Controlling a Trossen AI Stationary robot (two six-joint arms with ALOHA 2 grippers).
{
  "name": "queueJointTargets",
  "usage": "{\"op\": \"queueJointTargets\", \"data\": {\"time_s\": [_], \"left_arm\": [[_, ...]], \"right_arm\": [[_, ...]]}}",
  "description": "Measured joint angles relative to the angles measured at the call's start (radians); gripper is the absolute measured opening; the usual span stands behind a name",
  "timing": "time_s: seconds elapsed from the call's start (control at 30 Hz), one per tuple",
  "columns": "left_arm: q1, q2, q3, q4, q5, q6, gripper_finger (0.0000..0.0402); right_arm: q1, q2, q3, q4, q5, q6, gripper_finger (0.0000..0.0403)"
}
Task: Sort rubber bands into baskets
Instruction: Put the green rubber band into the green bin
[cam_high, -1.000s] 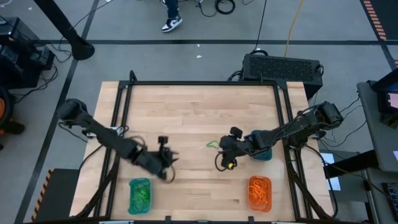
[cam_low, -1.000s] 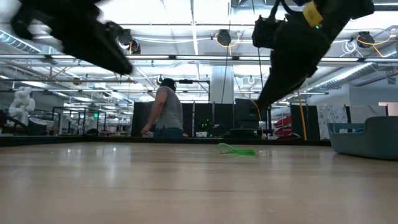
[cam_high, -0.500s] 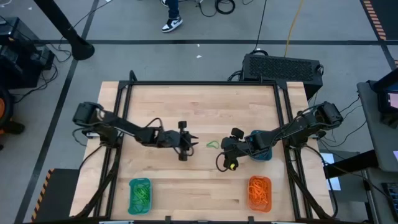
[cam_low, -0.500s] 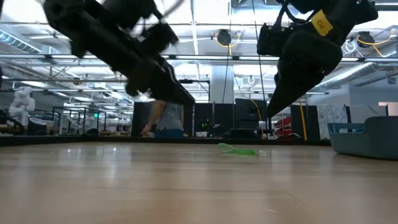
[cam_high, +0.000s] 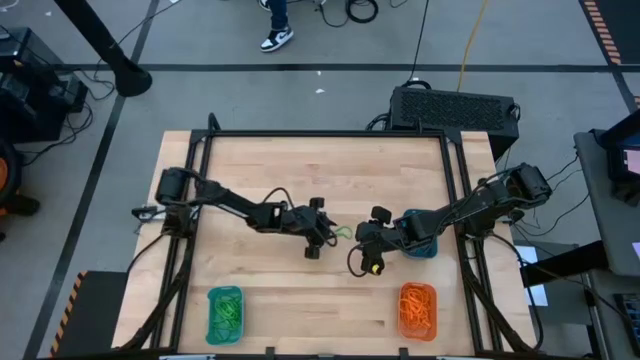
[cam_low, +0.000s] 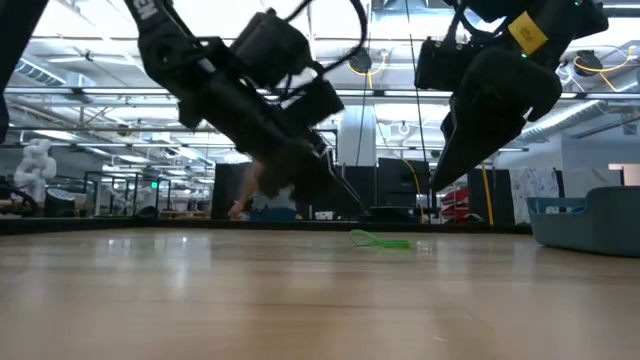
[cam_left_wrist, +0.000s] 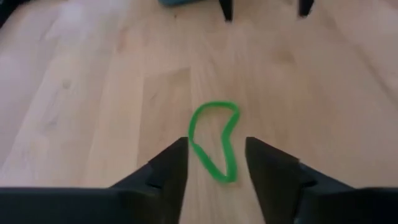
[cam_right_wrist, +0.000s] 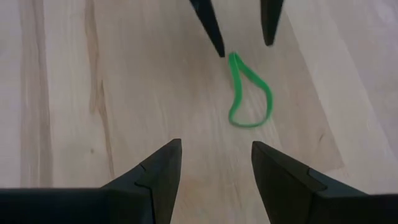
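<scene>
while one green rubber band (cam_left_wrist: 214, 144) lies flat on the wooden table (cam_high: 300, 170), the left gripper (cam_left_wrist: 216, 163) is right over it, fingers apart, and the right gripper (cam_right_wrist: 215, 163) waits near it, fingers apart, empty.

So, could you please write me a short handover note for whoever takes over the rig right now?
Left claw: open, low over the table's middle, straddling the single loose green rubber band; not gripped yet.
Right claw: open, empty, hovering just right of that band, facing it.
Baskets: the green-filled basket sits front left, the orange basket with orange bands front right, the teal basket at the right, partly under the right arm; its contents are hidden.
Done: most bands look sorted.
Left: close on the green band and carry it to the front-left basket.
</scene>
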Motion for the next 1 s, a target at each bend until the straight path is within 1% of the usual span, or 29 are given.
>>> {"op": "queueJointTargets", "data": {"time_s": [0.13,0.27,0.4,0.53,0.6,0.67,0.73,0.8,0.93,0.97,1.0], "left_arm": [[-0.001,0.04,0.028,0.0,-0.025,-0.001,0.0208],[-0.001,0.069,0.047,0.004,-0.025,-0.032,0.0234],[0.001,0.105,0.049,0.002,-0.025,-0.054,0.0237],[0.004,0.115,0.05,0.006,-0.024,-0.061,0.0237],[0.004,0.116,0.05,0.005,-0.024,-0.061,0.023],[0.003,0.116,0.05,0.005,-0.024,-0.061,0.0211],[0.003,0.116,0.05,0.004,-0.021,-0.062,0.0176],[0.003,0.116,0.05,-0.004,-0.02,-0.063,0.0131],[0.004,0.115,0.05,-0.009,-0.021,-0.089,0.0028],[0.004,0.108,0.049,-0.013,-0.021,-0.089,0.0016],[0.004,0.097,0.048,-0.021,-0.024,-0.089,0.0012]], "right_arm": [[0.002,0.0,0.0,-0.005,0.0,0.0,0.0187],[0.002,0.0,0.0,-0.006,0.0,0.0,0.0187],[0.002,0.0,0.0,-0.007,0.0,0.002,0.0187],[0.002,0.0,0.0,-0.007,0.0,0.007,0.0187],[0.002,0.0,0.0,-0.007,0.0,0.007,0.0187],[0.002,0.0,0.0,-0.006,0.0,0.007,0.0187],[0.002,0.0,0.0,-0.006,0.0,0.008,0.0187],[0.002,0.0,0.0,-0.006,0.0,0.008,0.0187],[0.002,0.0,0.0,-0.006,0.0,0.011,0.0187],[0.002,0.0,0.0,-0.006,0.0,0.011,0.0187],[0.002,0.0,0.0,-0.006,0.0,0.011,0.0187]]}}
